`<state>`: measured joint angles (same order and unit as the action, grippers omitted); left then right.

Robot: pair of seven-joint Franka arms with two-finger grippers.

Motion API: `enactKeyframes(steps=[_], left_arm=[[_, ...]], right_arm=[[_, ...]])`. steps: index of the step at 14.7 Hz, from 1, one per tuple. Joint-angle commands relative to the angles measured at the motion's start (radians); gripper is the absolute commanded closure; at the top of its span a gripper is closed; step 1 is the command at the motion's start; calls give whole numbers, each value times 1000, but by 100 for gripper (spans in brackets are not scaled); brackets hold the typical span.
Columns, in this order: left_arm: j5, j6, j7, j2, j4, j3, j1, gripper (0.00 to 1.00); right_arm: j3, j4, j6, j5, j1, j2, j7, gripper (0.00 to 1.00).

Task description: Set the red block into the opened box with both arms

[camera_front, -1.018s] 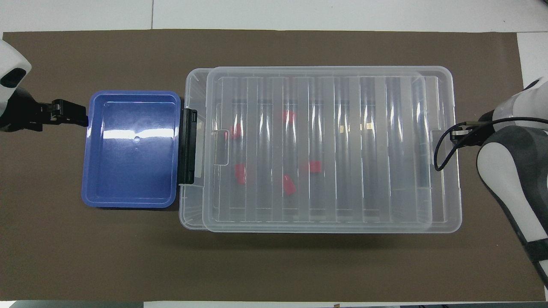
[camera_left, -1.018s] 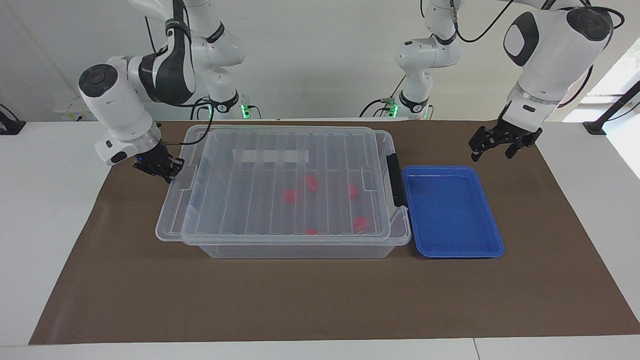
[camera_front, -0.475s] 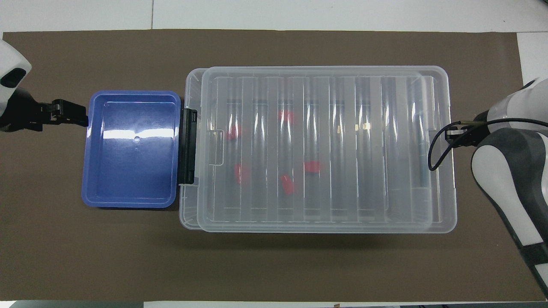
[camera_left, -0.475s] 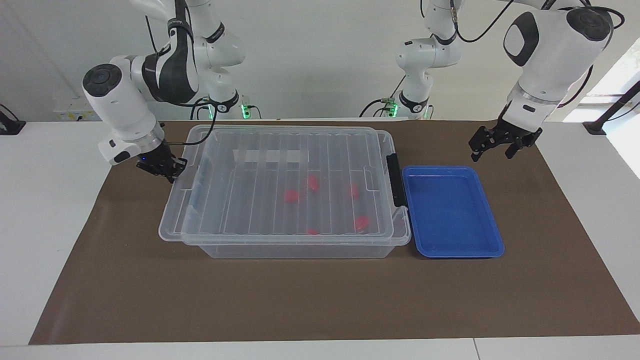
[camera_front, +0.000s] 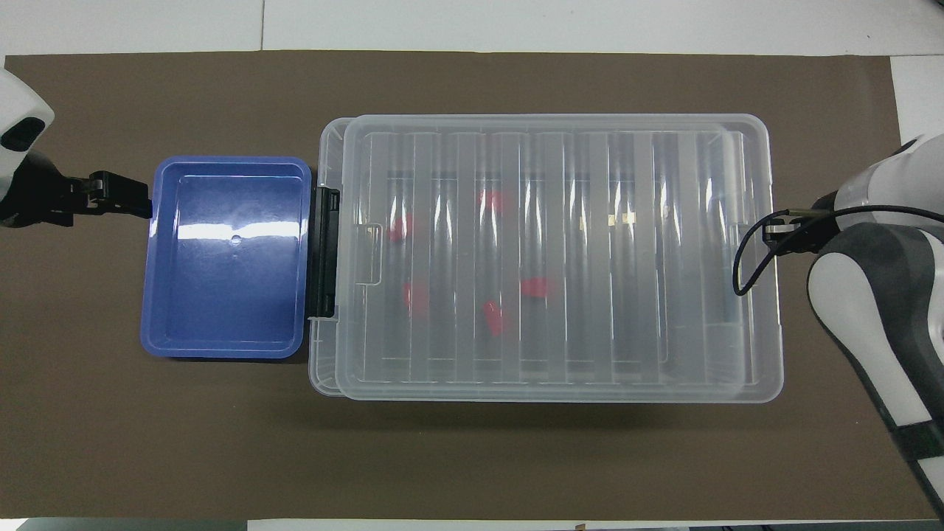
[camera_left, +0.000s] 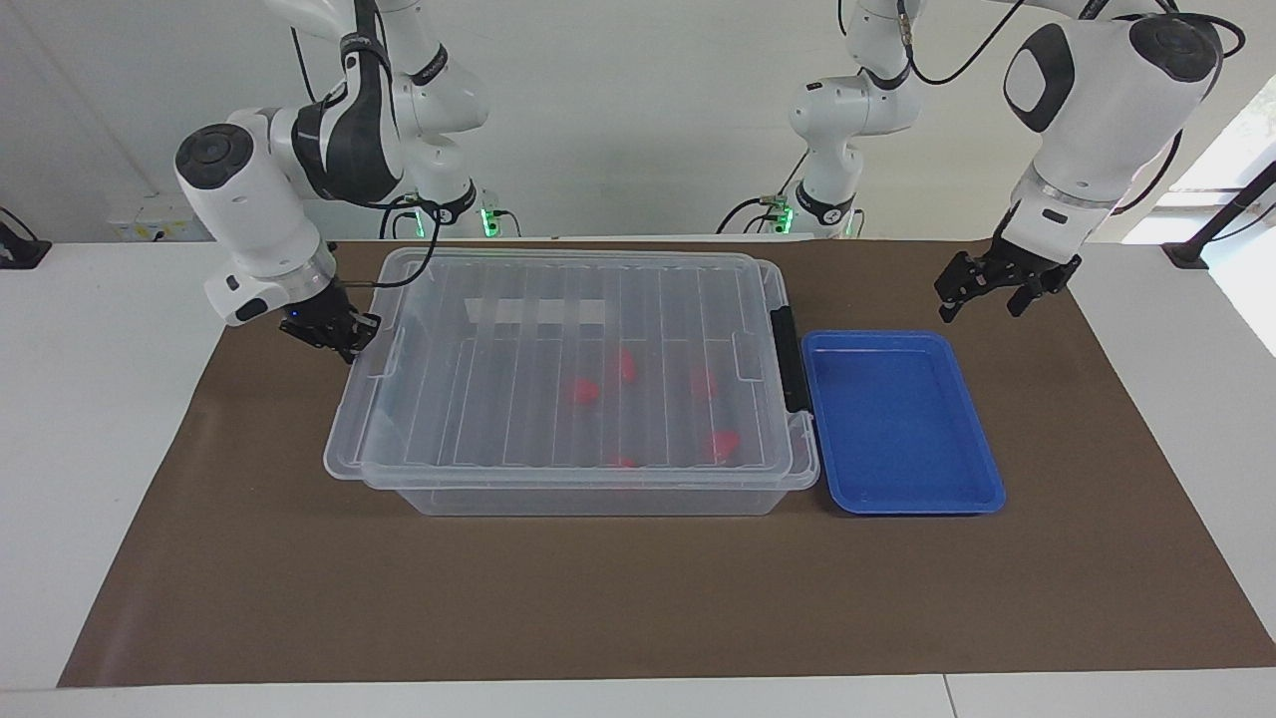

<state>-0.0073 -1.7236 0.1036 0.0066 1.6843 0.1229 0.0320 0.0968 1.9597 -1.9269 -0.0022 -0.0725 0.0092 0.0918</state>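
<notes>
The clear box (camera_left: pixel 588 499) (camera_front: pixel 327 380) stands mid-mat with its ribbed lid (camera_left: pixel 518 399) (camera_front: pixel 627 310) lying on top, still overhanging a little at the right arm's end. Several red blocks (camera_left: pixel 583 391) (camera_front: pixel 536 287) lie inside, seen through the lid. My right gripper (camera_left: pixel 344 337) (camera_front: pixel 774 232) is shut on the lid's rim at that end. My left gripper (camera_left: pixel 979 307) (camera_front: pixel 129 200) hangs open and empty over the mat, beside the blue tray.
An empty shallow blue tray (camera_left: pixel 902 419) (camera_front: pixel 225 258) sits against the box's black latch (camera_left: pixel 793 359) (camera_front: pixel 324 251) toward the left arm's end. Two slimmer white arms (camera_left: pixel 827 189) stand at the robots' edge of the table. A brown mat covers the tabletop.
My right gripper has moved toward the left arm's end together with the lid, which now covers more of the box. The left arm has not moved.
</notes>
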Motion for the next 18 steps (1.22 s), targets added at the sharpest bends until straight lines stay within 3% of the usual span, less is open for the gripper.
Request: enactKeyframes(steps=[1, 9, 18], left_arm=[[-5, 6, -5, -13, 12, 1, 6, 0], [-5, 6, -5, -13, 12, 1, 6, 0], [-5, 7, -5, -13, 12, 1, 6, 0]], right_arm=[[-15, 28, -18, 25, -3, -24, 34, 100], [-8, -8, 14, 22, -1, -12, -59, 100], [21, -336, 371, 4, 13, 28, -99, 100]])
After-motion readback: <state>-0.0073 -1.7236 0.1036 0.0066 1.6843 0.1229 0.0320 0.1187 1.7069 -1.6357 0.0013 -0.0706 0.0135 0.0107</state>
